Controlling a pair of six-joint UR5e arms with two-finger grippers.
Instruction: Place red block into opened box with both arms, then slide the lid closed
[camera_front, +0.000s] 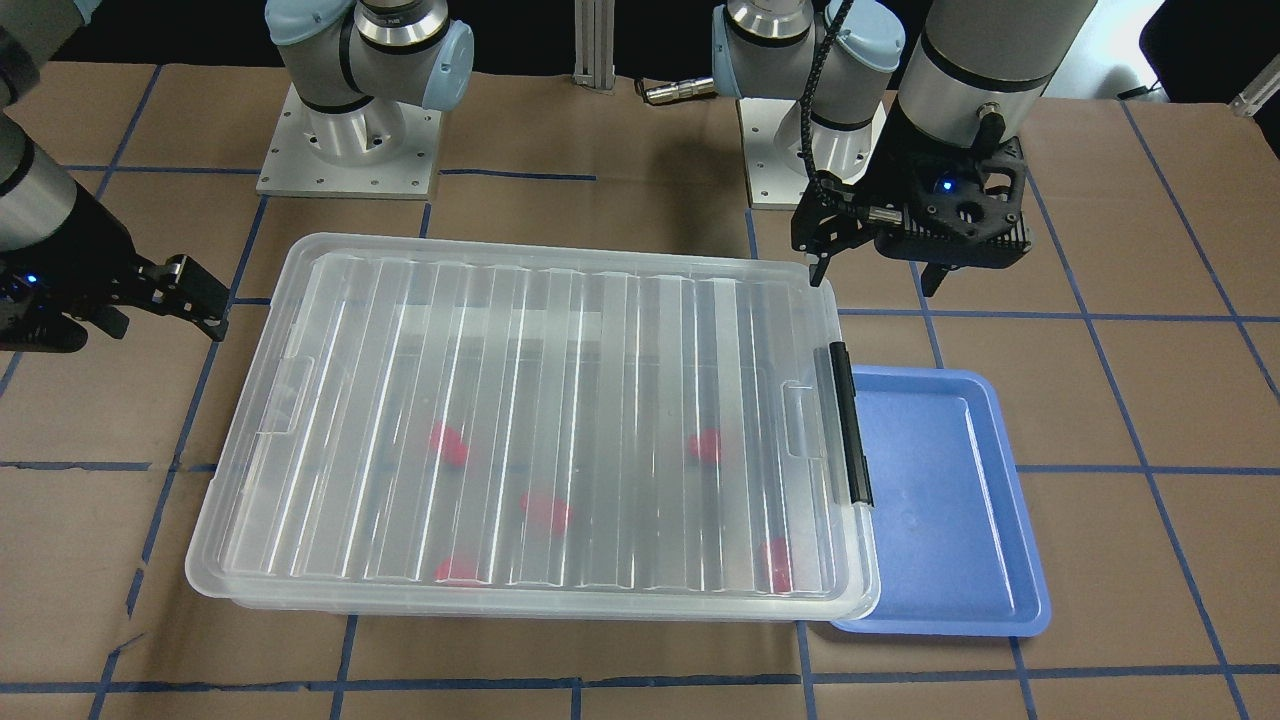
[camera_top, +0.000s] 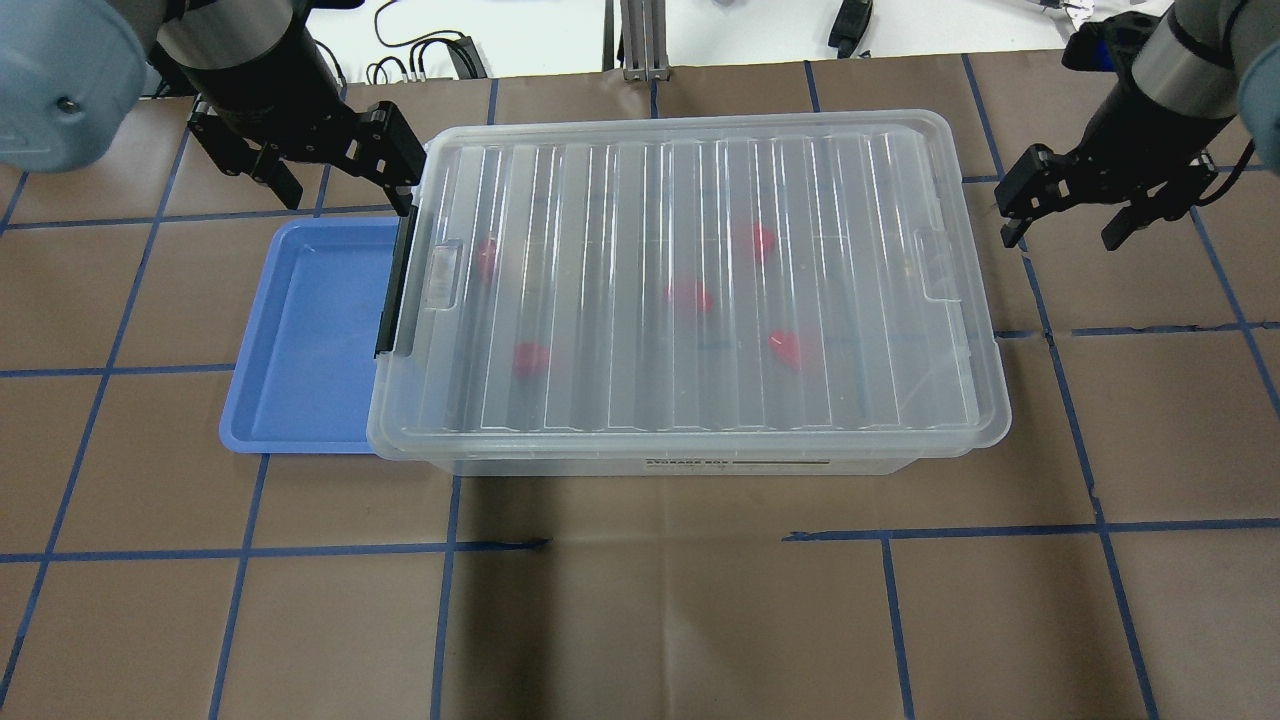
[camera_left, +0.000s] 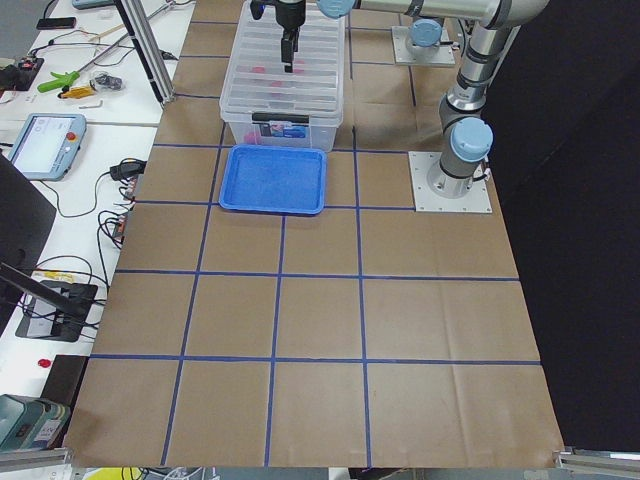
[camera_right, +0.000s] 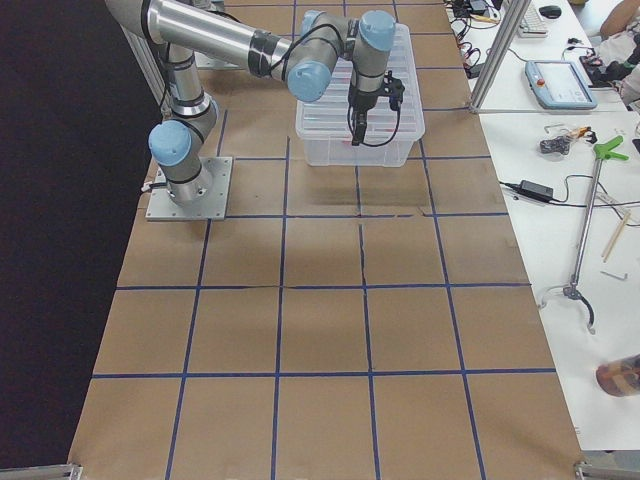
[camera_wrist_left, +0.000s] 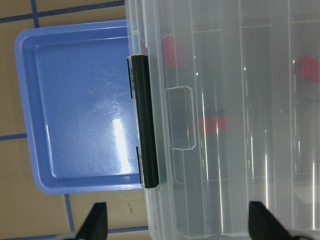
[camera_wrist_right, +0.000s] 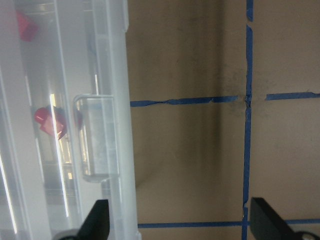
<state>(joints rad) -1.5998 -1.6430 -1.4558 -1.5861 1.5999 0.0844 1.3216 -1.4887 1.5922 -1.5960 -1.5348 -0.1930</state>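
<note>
The clear box (camera_top: 700, 465) stands mid-table with the ridged lid (camera_top: 690, 190) lying flat over its whole top. Through the lid, several red blocks (camera_top: 690, 296) show blurred on the box floor, one near the latch end (camera_wrist_left: 169, 52) and one near the other end (camera_wrist_right: 49, 120). My left gripper (camera_top: 340, 185) hovers open and empty above the lid's corner at the black latch (camera_top: 395, 290) end. My right gripper (camera_top: 1070, 222) hangs open and empty just beyond the opposite short end, off the box. Both wrist views show spread fingertips (camera_wrist_left: 97, 220) (camera_wrist_right: 97, 217).
An empty blue tray (camera_top: 310, 350) lies against the box's latch end, partly tucked beneath it. Brown paper with blue tape lines covers the table. The arm bases (camera_front: 350, 150) stand behind the box. A bench with cables and tools runs along the table's long side opposite the arm bases.
</note>
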